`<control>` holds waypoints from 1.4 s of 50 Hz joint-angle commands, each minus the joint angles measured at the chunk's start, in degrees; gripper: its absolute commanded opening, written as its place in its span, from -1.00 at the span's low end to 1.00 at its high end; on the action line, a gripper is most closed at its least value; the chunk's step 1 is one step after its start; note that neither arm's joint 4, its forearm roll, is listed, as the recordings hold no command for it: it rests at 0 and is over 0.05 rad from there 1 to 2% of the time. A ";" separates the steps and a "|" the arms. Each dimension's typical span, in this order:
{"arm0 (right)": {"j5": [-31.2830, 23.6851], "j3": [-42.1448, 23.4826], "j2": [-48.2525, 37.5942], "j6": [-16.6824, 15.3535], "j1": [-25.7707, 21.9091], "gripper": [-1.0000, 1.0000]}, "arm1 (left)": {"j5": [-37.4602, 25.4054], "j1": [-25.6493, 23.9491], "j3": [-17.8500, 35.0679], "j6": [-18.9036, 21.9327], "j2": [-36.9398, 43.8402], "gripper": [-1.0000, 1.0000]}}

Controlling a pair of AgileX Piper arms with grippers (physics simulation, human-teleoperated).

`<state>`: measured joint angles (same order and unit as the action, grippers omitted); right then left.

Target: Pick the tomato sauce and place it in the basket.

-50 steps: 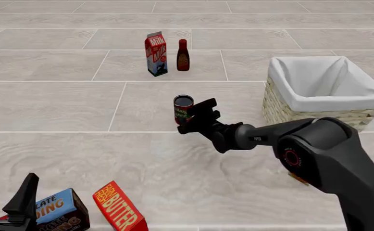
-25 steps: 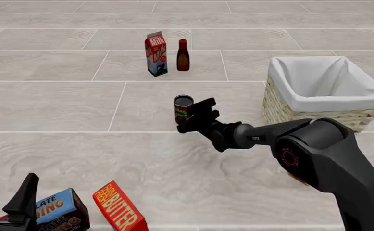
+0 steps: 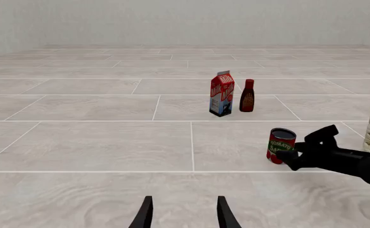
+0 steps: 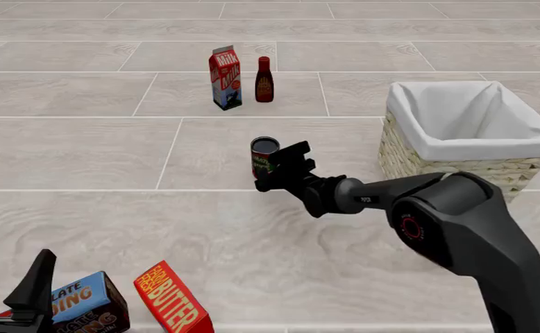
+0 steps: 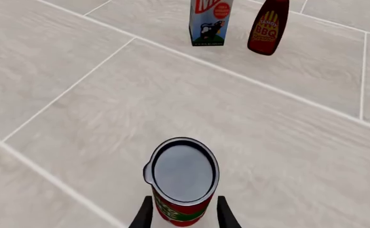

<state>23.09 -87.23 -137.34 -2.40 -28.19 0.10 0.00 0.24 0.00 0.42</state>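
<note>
At the middle of the counter [image 4: 85, 159] we list the tomato sauce [image 4: 264, 157], one small can standing upright, red label, dark top, well apart from the basket [image 4: 455, 163] that sits to its right in the front view. Right tool [image 4: 277, 168]: spread, one finger on each side of the can's lower body as the right wrist view shows it; we cannot tell whether the pads already touch the label, and the can appears to rest on the counter, not yet lifted. Left tool [image 3: 183, 216]: spread, holding nothing, parked near the front edge beside a butter box [image 4: 171, 307] and a blue chocolate pudding box [image 4: 87, 300]. Further items behind the can: a milk carton [image 4: 225, 77] and a BBQ sauce bottle [image 4: 264, 80], side by side, well clear of the work. Step in hand, as we judge it: securing the can. To do this well we would keep the can centred between the fingers, close evenly so neither side pushes it over, grip the body rather than the rim, and confirm a firm hold before raising it straight up, high enough to clear the basket's cloth-lined rim on the way across.
</note>
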 commanded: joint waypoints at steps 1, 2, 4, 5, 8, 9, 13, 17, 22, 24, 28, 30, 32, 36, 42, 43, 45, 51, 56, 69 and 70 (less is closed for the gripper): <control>-0.43 -1.04 -0.65 0.10 -0.01 1.00 | 0.00 0.00 0.00 0.00 0.00 1.00; -0.46 -1.14 -0.74 0.13 -0.03 1.00 | 0.00 0.00 0.00 0.00 0.00 1.00; -0.56 -1.39 -0.89 0.10 -0.05 1.00 | 0.00 0.00 0.00 0.00 0.00 1.00; -0.60 -1.47 -0.91 0.09 -0.07 1.00 | 0.00 0.00 0.00 0.00 0.00 1.00; -0.73 -1.63 -0.96 0.16 -0.11 1.00 | 0.00 0.00 0.00 0.00 0.00 1.00; -0.83 -1.75 -1.00 0.12 -0.14 1.00 | 0.00 0.00 0.00 0.00 0.00 1.00; -1.04 -2.21 -1.25 0.17 -0.12 1.00 | 0.00 0.00 0.00 0.00 0.00 1.00; -1.30 -2.62 -1.47 0.19 -0.18 1.00 | 0.00 0.00 0.00 0.00 0.00 1.00; -1.50 -2.90 -1.60 0.23 -0.26 1.00 | 0.00 0.00 0.00 0.00 0.00 1.00; -1.63 -3.25 -1.88 0.15 -0.32 1.00 | 0.00 0.00 0.00 0.00 0.00 1.00; -1.79 -3.61 -2.12 0.23 -0.34 1.00 | 0.00 0.00 0.00 0.00 0.00 1.00; -1.94 -3.88 -2.29 0.27 -0.30 1.00 | 0.00 0.00 0.00 0.00 0.00 1.00; -1.98 -4.11 -2.48 0.19 -0.31 1.00 | 0.00 0.00 0.00 0.00 0.00 1.00; -2.12 -4.56 -2.82 0.22 -0.27 1.00 | 0.00 0.00 0.00 0.00 0.00 1.00; -2.35 -4.95 -3.07 0.34 -0.36 1.00 | 0.00 0.00 0.00 0.00 0.00 1.00; -2.39 -5.09 -3.18 0.31 -0.38 1.00 | 0.00 0.00 0.00 0.00 0.00 1.00; -2.47 -5.31 -3.35 0.23 -0.39 1.00 | 0.00 0.00 0.00 0.00 0.00 1.00; -2.88 -5.79 -3.48 0.15 -0.18 1.00 | 0.00 0.00 0.00 0.00 0.00 1.00; -3.09 -6.20 -3.64 -0.07 -0.21 1.00 | 0.00 0.00 0.00 0.00 0.00 1.00; -3.52 -6.92 -3.92 0.08 -0.50 -1.00 | 0.00 0.00 0.00 0.00 0.00 1.00; -3.31 -6.65 -3.72 -0.08 -0.58 -1.00 | 0.00 0.00 0.00 0.00 0.00 1.00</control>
<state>19.81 -93.67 -141.14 -2.79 -28.63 0.10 0.00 0.24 0.00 0.42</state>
